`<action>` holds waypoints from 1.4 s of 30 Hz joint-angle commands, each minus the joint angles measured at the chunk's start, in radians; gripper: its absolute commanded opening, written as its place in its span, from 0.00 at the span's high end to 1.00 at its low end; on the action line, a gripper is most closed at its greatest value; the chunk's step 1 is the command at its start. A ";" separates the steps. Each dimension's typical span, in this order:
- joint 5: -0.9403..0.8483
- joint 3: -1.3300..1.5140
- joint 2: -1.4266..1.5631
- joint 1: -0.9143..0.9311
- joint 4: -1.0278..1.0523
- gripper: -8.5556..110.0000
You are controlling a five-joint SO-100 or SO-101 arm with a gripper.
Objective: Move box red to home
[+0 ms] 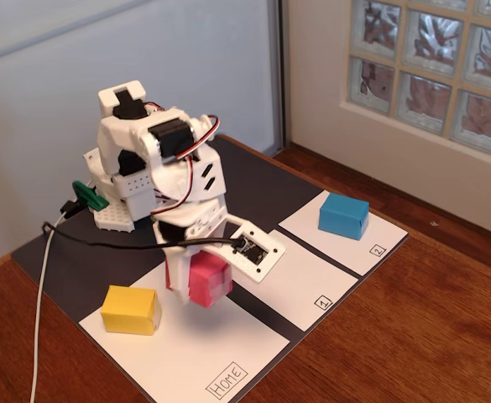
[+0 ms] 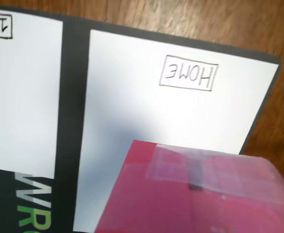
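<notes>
Pinkish-red paper wraps the box red (image 1: pixel 209 280), which sits clamped in the end effector (image 1: pixel 196 280) of the white arm, its white fingers pressing on either side of it in the fixed view. The box appears lifted well clear of the surface, hanging over home (image 1: pixel 195 353), the large white sheet whose "HOME" label (image 1: pixel 227 379) lies at its front corner. The wrist view agrees: the box fills the lower right of that picture (image 2: pixel 190 194), a strip of clear tape across its top, with the white sheet of home (image 2: pixel 132 107) spread beneath it and the label (image 2: pixel 187 73) beyond.

On the same sheet, a short way to the left in the fixed view, rests a yellow box (image 1: pixel 131 310). A blue box (image 1: pixel 343 216) sits on the sheet numbered 2 (image 1: pixel 371 239), and the sheet numbered 1 (image 1: pixel 308 290) between them carries no box. All the sheets lie on a dark mat (image 1: pixel 253 180) on the wooden bench (image 1: pixel 430 327).

As a judgement, the task is most of the way through: the pick-up and the carry look done, since the box is already above its goal. What remains is to lower it onto the sheet, open the fingers, and draw the arm away without nudging the box off the paper. The box's underside does not yet touch the sheet.
</notes>
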 commanded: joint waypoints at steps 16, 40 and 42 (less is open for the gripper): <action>0.020 -0.078 -0.146 -0.046 -0.043 0.93; -0.006 0.310 0.012 -0.061 -0.249 0.93; -0.005 0.336 0.026 -0.066 -0.264 0.93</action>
